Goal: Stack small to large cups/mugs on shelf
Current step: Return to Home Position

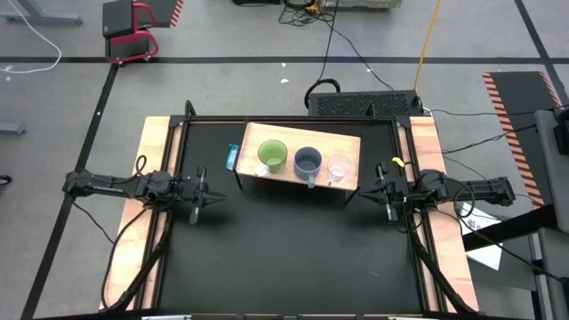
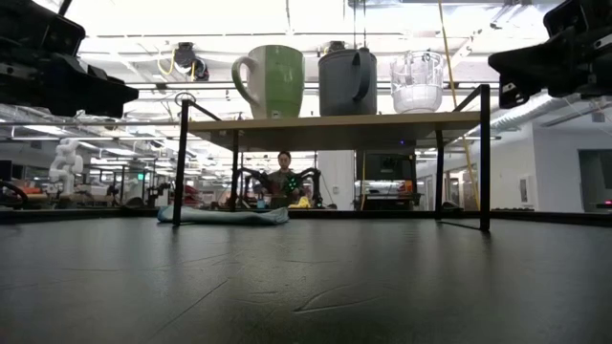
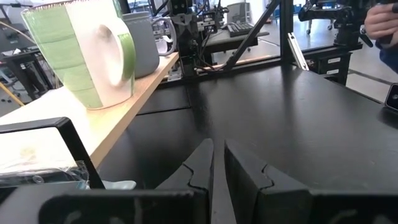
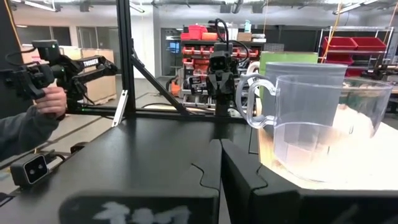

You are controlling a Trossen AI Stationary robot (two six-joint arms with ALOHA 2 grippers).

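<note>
- High view: the tan shelf (image 1: pixel 348 142) stands at the far middle of the black tabletop (image 1: pixel 293 258). 3 cups sit on it in 1 row, apart from each other: lime-green mug (image 1: pixel 272 156) toward the left arm, grey-blue mug (image 1: pixel 308 162) in the middle, clear glass cup (image 1: pixel 339 167) toward the right arm. A pale blue packet (image 1: pixel 231 158) lies just beside the shelf's left end. The left gripper (image 1: pixel 212 201) hangs at the table's left edge and the right gripper (image 1: pixel 378 191) at its right edge, both clear of the shelf.
- Low view: the 3 cups stand upright on the board, handles showing. The packet lies on the tabletop under the shelf's left end. A person (image 2: pixel 282 182) sits far behind.
- Left wrist view: the left gripper's fingers (image 3: pixel 249 180) are drawn together with only a thin slit between them, holding nothing; the green mug is near, on the shelf edge.
- Right wrist view: the right gripper's fingers (image 4: pixel 242 174) meet, empty; the glass cup is nearest. A person's hand (image 4: pixel 53 99) grips a dark device beyond the table.
</note>
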